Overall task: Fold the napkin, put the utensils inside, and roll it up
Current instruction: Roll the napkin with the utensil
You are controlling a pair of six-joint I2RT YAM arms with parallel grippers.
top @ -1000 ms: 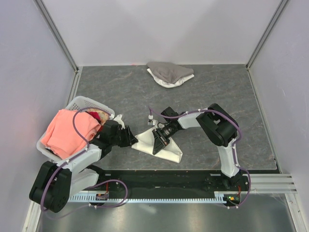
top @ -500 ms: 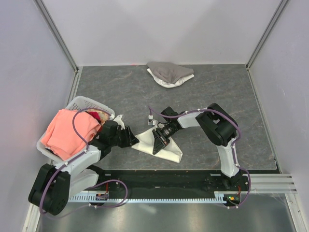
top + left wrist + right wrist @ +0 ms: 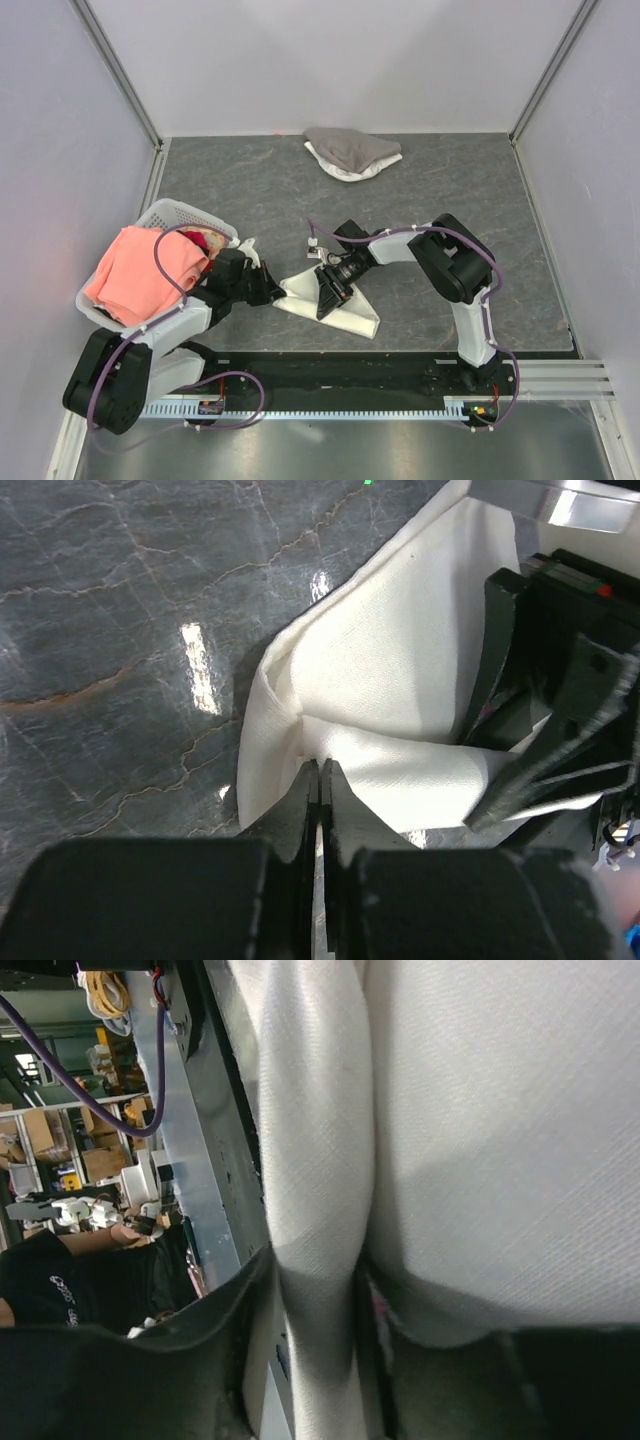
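Observation:
The cream-white napkin point(image 3: 356, 316) lies folded into a triangle on the table's near middle. My left gripper point(image 3: 274, 293) is shut on its left edge, with the cloth bunched at the closed jaws in the left wrist view point(image 3: 320, 766). My right gripper point(image 3: 330, 291) reaches in from the right and is opening around a thick rolled fold of the napkin point(image 3: 310, 1110). Its fingers point(image 3: 232, 1305) stand on either side of that fold. The right gripper's dark body also shows in the left wrist view point(image 3: 545, 710). The utensils are hidden.
A white basket point(image 3: 168, 209) holding a salmon-pink cloth point(image 3: 140, 270) stands at the left, close behind my left arm. A grey-and-white cloth heap point(image 3: 350, 152) lies at the far middle. The black base rail point(image 3: 340, 372) runs along the near edge.

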